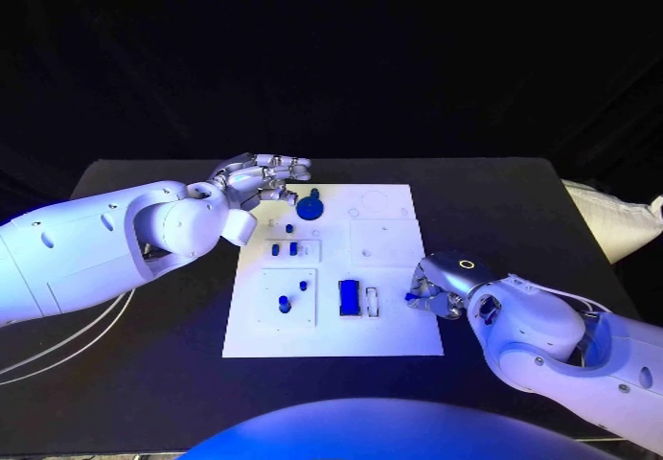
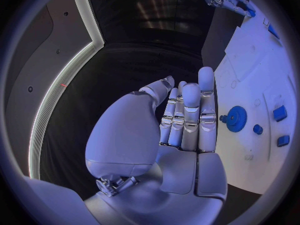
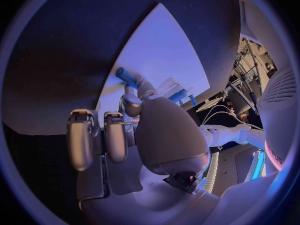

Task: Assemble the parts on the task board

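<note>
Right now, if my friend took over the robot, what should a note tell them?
Left hand: open, fingers straight, holding nothing, at the far left corner of the white task board, beside the round blue gear.
Right hand: pinches a small blue cylinder peg at the board's right edge.
On the board: the gear at the far end, two small blue blocks in the middle, small blue pegs nearer left, a blue rectangular block near the centre.
Done: cannot tell which parts are seated.
Left: place the held peg, then the rest.
</note>
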`<state>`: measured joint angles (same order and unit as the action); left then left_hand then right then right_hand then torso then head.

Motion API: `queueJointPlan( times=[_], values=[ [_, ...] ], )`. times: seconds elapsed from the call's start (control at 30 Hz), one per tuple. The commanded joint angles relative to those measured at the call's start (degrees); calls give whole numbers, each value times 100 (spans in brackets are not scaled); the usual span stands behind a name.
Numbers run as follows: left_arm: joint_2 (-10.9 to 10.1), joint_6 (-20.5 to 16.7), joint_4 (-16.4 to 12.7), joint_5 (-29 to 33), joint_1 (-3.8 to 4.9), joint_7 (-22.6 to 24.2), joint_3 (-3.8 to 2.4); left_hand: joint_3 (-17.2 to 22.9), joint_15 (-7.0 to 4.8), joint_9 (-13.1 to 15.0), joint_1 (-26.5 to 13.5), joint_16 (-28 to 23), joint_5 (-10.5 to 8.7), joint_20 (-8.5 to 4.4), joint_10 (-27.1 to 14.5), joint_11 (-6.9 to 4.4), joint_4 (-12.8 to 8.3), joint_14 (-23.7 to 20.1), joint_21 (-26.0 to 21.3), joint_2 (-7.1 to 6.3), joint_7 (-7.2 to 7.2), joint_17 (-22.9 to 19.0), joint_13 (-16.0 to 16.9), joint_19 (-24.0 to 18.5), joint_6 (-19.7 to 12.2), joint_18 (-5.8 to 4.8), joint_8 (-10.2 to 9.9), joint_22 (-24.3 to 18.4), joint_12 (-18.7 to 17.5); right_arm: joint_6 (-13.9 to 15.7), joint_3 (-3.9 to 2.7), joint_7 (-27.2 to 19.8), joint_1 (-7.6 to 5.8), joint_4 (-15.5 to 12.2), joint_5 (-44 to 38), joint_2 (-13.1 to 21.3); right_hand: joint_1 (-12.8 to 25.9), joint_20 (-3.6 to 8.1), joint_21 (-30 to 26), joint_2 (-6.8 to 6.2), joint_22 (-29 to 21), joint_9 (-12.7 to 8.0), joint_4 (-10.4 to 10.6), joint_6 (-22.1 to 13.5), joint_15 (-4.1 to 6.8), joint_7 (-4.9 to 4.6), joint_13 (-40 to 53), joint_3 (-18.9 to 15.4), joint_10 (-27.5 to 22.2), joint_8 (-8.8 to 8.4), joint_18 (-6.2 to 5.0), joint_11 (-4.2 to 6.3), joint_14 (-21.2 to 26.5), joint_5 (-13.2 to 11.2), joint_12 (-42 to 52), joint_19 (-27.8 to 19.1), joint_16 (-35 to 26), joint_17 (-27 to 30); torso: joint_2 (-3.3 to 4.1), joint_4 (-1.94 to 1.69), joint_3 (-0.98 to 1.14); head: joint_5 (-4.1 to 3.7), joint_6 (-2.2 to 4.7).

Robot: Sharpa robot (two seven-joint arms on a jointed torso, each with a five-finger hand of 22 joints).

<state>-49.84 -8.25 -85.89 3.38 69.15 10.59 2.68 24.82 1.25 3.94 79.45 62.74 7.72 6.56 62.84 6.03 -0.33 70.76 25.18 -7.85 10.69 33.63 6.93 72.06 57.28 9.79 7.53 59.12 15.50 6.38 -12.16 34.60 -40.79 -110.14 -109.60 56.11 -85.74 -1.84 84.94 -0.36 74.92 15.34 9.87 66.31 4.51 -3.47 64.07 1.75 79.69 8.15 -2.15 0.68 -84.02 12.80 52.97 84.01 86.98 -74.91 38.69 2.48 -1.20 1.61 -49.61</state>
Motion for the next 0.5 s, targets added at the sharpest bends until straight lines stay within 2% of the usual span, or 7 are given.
queueJointPlan(
  times=[0.03, 0.13, 0.2, 0.3, 0.47, 0.5],
  values=[
    [8, 113, -19, -25, 2, 18, -3, -24, -16, 0, 3, 10, 17, 5, -40, 7, -12, -42, -23, 57, -6, -2, 9, -32, -31, 58, 25, -6, 18, 669, 54, 22, 70, 8, 585, -4, 224, 39, 41, 90, 974, 58, 183, -13, 18, -1, 38, 94, 50, 21, 61, 38, -509, 68, 0, 309, 25, -1113, 2, -7, -3, 8, 2],
    [8, 115, -24, -26, 2, 14, -3, -24, -16, 0, 3, 10, 17, 5, -40, 7, -12, -42, -23, 57, -6, -2, 9, -32, -31, 58, 25, -6, 18, 1196, 43, 9, 61, -56, 1027, -6, 386, 35, 51, 48, 987, 73, 327, -5, 24, 7, 79, 180, 86, 8, 65, 45, -514, 7, 47, 316, 37, -1131, 5, -11, -6, 14, 1],
    [9, 118, -25, -26, 2, 13, -3, -24, -16, 0, 3, 10, 17, 5, -40, 7, -12, -42, -23, 57, -6, -2, 9, -32, -31, 58, 25, -6, 18, 1363, 34, -15, 38, -86, 1395, -13, 472, 38, 60, 31, 997, 83, 414, -2, 23, 5, 114, 255, 108, -2, 67, 44, -517, 4, 88, 322, 45, -1143, 4, -12, -6, 21, 3],
    [8, 133, -27, -43, 2, 10, -4, -23, -17, 0, 9, 8, 18, 5, -43, 6, -18, -46, -24, 57, -6, -10, 9, -32, -34, 58, 26, -6, 22, 1448, 28, -43, -7, -100, 1754, -42, 576, 35, 67, 21, 1005, 93, 522, -9, 20, 1, 152, 351, 128, -21, 69, 37, -519, -13, 128, 326, 49, -1150, -2, -5, -8, 32, 9],
    [8, 148, -38, -77, 2, 9, -4, -23, -17, 0, 11, 7, 18, 5, -44, 6, -19, -47, -24, 56, -6, -12, 9, -32, -34, 58, 27, -6, 23, 1462, 23, -57, -54, -101, 2087, -120, 584, 36, 70, 10, 1010, 97, 532, -7, 20, 0, 162, 375, 132, -23, 70, 37, -520, -12, 138, 328, 51, -1153, 1, -9, -7, 48, -4],
    [9, 149, -40, -82, 2, 10, -4, -23, -17, 0, 11, 7, 18, 5, -44, 6, -19, -47, -24, 56, -6, -12, 9, -32, -34, 58, 27, -6, 23, 1440, 23, -57, -62, -94, 2211, -151, 587, 36, 70, 5, 1010, 98, 534, -6, 20, 0, 165, 380, 133, -23, 70, 37, -520, -11, 141, 328, 52, -1155, -1, -13, -12, 50, -7]
  ],
)
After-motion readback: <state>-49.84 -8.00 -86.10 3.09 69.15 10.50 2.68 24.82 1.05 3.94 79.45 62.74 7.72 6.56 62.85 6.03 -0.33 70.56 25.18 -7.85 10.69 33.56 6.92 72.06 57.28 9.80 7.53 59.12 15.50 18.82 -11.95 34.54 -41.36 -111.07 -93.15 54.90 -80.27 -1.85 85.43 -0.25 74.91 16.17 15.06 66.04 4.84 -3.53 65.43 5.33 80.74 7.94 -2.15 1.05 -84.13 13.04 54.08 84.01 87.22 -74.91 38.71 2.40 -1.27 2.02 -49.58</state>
